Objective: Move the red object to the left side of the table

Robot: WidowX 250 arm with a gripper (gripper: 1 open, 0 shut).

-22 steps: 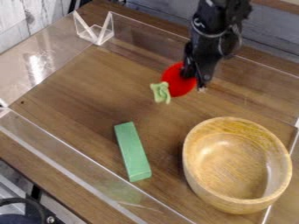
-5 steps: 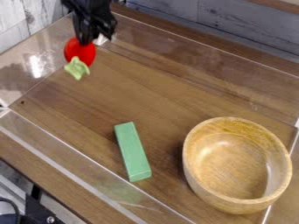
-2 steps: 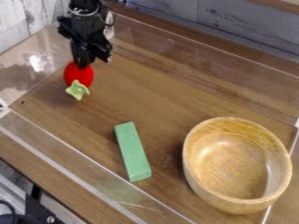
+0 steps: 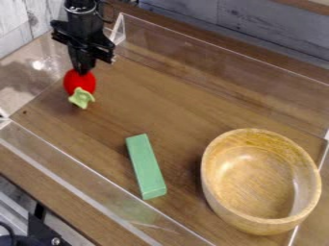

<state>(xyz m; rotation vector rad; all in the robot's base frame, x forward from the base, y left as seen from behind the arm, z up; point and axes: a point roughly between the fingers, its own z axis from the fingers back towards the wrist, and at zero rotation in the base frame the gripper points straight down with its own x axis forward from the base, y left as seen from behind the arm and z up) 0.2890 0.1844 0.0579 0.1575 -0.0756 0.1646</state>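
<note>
The red object, a small rounded toy fruit with a light-green leaf end, is at the left part of the dark wood table, low over or on its surface. My black gripper points straight down onto the fruit's top and is shut on it. The fingertips are hard to tell apart against the fruit.
A green rectangular block lies near the front middle. A wooden bowl stands at the front right. Low clear acrylic walls border the table, and a small clear stand sits at the back left.
The gripper has carried the red fruit down and toward the left, from up near the back middle of the table to just over the tabletop. It has stayed shut.
</note>
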